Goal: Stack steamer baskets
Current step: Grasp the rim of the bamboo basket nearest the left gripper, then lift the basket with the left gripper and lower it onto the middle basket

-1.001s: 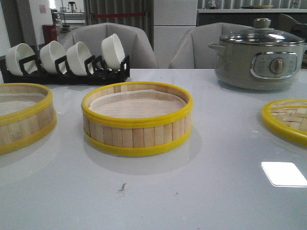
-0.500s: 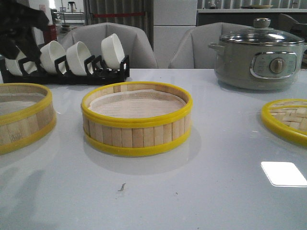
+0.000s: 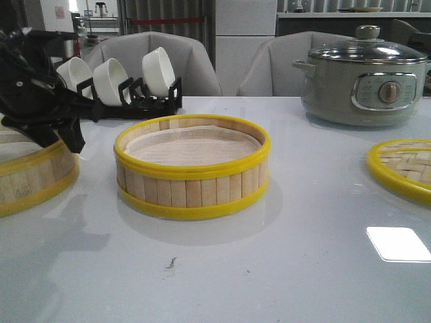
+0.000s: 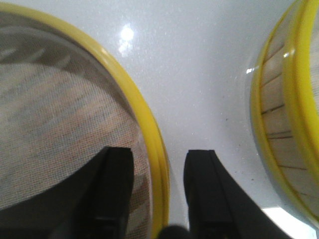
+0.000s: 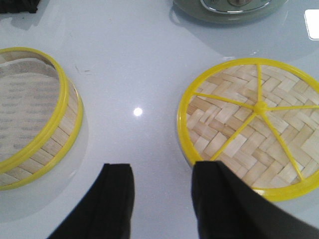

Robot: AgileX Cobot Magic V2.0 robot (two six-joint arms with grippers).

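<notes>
Two steamer baskets stand on the white table. The left basket (image 3: 30, 176) is at the left edge; the middle basket (image 3: 192, 169) stands in the centre. My left gripper (image 3: 69, 139) is open over the left basket's right rim. In the left wrist view the gripper (image 4: 159, 167) straddles the yellow rim: one finger over the left basket's liner (image 4: 60, 109), the other over bare table. The middle basket's wall (image 4: 281, 114) shows beside it. My right gripper (image 5: 162, 181) is open and empty above the table, between the middle basket (image 5: 30, 117) and the lid. It is out of the front view.
The flat woven lid (image 3: 404, 168) with yellow rim lies at the right, also in the right wrist view (image 5: 254, 124). A grey-green electric pot (image 3: 363, 81) stands at the back right. A black rack of white bowls (image 3: 128, 87) stands at the back left. Chairs stand behind the table.
My left arm has come into the front view from the upper left and come down to the left basket's right rim. The baskets have not moved.
</notes>
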